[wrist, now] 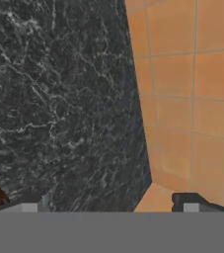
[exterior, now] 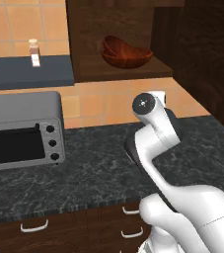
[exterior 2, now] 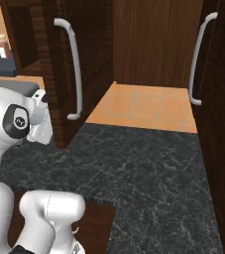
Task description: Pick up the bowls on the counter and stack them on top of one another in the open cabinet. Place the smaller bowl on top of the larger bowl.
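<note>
Bowls (exterior: 126,53) sit nested in the open cabinet (exterior: 118,74) at the upper centre of the left base view, the smaller bowl (exterior: 114,46) tilted inside the larger bowl (exterior: 129,58), so stacking looks done. In the hand view the pincer (wrist: 113,205) is set wide and empty, facing bare counter (wrist: 59,99) and tiled wall (wrist: 192,99), well apart from them.

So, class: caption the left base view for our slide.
Two stacked reddish-brown wooden bowls sit in the open dark wooden cabinet above the speckled counter.
</note>
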Robot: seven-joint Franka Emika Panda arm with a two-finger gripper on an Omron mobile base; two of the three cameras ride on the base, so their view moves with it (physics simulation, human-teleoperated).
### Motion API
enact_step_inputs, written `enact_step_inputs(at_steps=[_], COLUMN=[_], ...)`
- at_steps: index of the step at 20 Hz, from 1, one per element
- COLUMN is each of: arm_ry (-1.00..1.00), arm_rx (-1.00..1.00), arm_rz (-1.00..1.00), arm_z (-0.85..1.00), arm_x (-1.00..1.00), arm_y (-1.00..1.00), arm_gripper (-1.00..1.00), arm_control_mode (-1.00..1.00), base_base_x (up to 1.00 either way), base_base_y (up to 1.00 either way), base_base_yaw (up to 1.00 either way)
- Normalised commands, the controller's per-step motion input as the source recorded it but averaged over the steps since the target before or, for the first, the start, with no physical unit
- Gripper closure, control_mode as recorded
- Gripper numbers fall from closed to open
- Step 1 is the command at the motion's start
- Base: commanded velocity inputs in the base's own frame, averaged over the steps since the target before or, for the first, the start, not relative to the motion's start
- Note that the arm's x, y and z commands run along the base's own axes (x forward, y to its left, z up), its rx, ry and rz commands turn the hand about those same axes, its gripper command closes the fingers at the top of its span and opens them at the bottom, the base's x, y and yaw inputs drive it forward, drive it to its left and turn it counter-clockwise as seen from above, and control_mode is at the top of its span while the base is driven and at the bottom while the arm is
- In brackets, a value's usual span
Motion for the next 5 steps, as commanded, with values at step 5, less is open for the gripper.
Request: enact_step_inputs(at_steps=[5], arm_ry=[-0.02], arm_rx=[-0.14], arm_rz=[0.00], arm_z=[-0.26], arm_x=[0.00], arm_y=[0.00], arm_gripper=[-1.00], arm_control_mode=[-1.00], base_base_x=[0.00], base_base_y=[0.00], base_base_yaw=[0.00])
